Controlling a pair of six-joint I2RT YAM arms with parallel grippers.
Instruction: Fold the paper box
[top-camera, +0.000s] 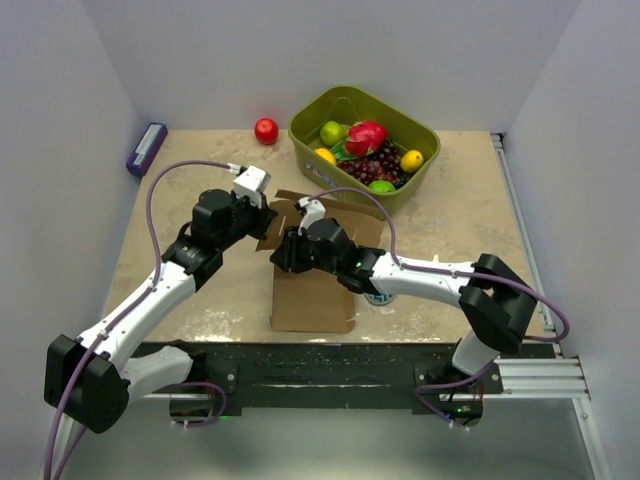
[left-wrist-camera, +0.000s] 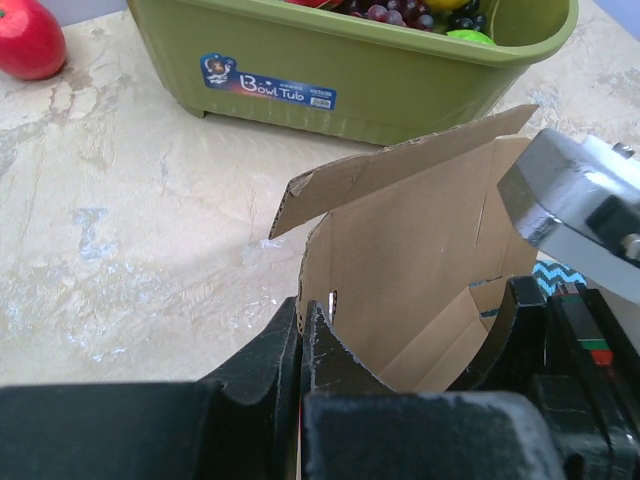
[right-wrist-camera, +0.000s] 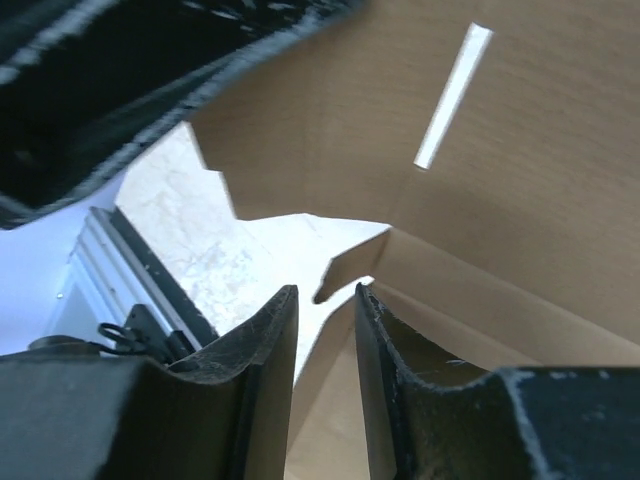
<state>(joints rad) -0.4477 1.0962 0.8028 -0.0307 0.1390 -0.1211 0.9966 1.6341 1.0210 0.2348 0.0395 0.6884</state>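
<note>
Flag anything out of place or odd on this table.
One red fruit sits loose on the table, left of the green basket that holds the other fruit. The paper box is merely part-raised, mid-fold.

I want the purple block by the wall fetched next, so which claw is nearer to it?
Left. The left claw pinches the paper box's left flap, rightward of the purple block and closer to the robot; the right claw is nearer the robot still, over the box.
</note>
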